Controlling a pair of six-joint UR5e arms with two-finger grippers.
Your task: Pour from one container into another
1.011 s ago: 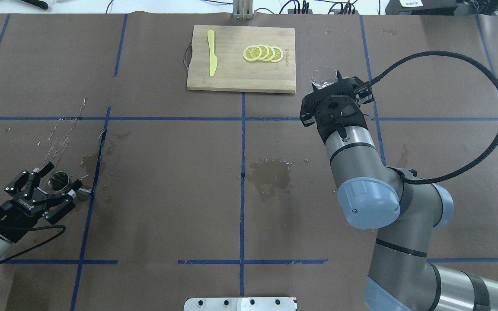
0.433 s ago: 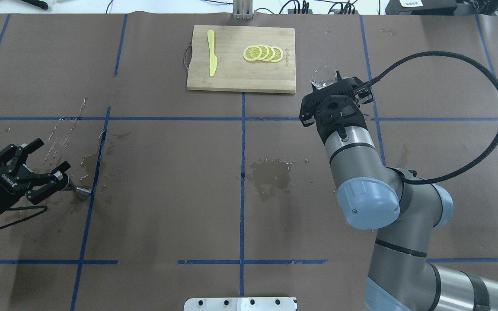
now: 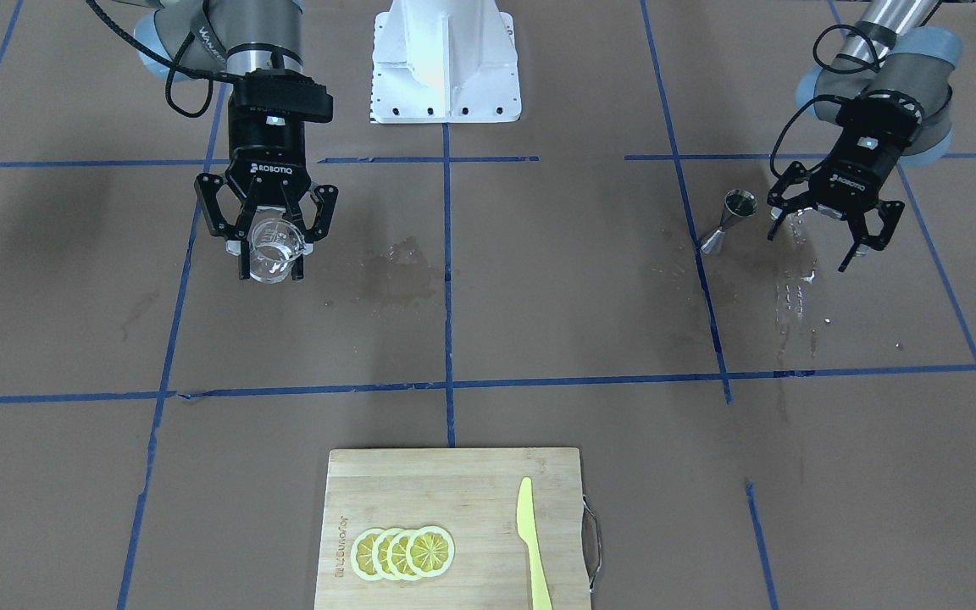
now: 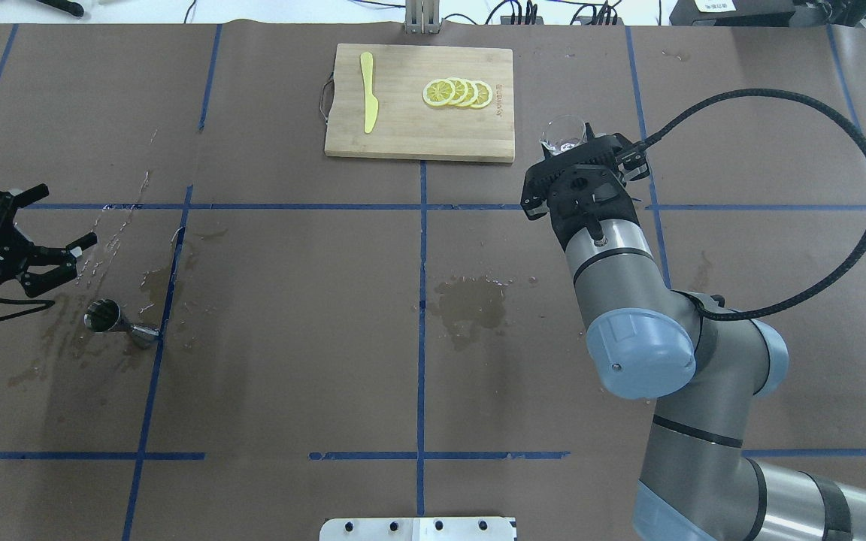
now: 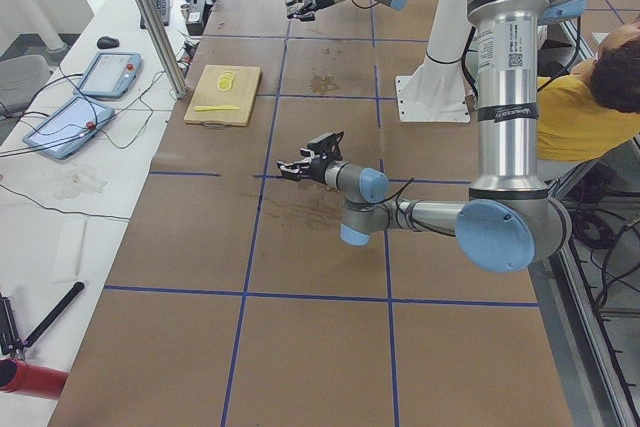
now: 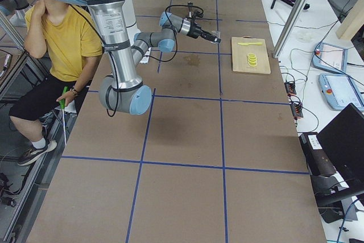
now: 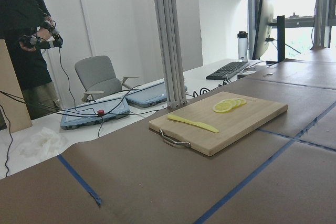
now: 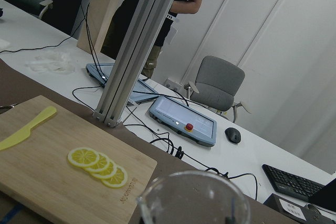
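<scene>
A clear glass beaker [image 3: 270, 244] [image 4: 561, 132] hangs above the table, and my right gripper [image 3: 271, 256] [image 4: 580, 147] is shut on it. Its rim [image 8: 193, 196] fills the bottom of the right wrist view. A small metal jigger [image 4: 113, 321] [image 3: 729, 222] stands upright on the wet paper at the robot's left. My left gripper [image 4: 65, 215] [image 3: 815, 246] is open and empty, a short way from the jigger, on the side farther from the robot's base. The left wrist view shows neither the jigger nor the fingers.
A wooden cutting board [image 4: 418, 139] [image 7: 247, 119] at the far middle carries lemon slices [image 4: 457, 92] and a yellow knife [image 4: 367, 92]. Wet patches lie mid-table [image 4: 470, 300] and around the jigger. A seated person [image 5: 600, 87] is beside the robot's base.
My left gripper has drawn back from the jigger, moving left and away from the robot, and the jigger now stands uncovered. The right arm and beaker have not moved.
</scene>
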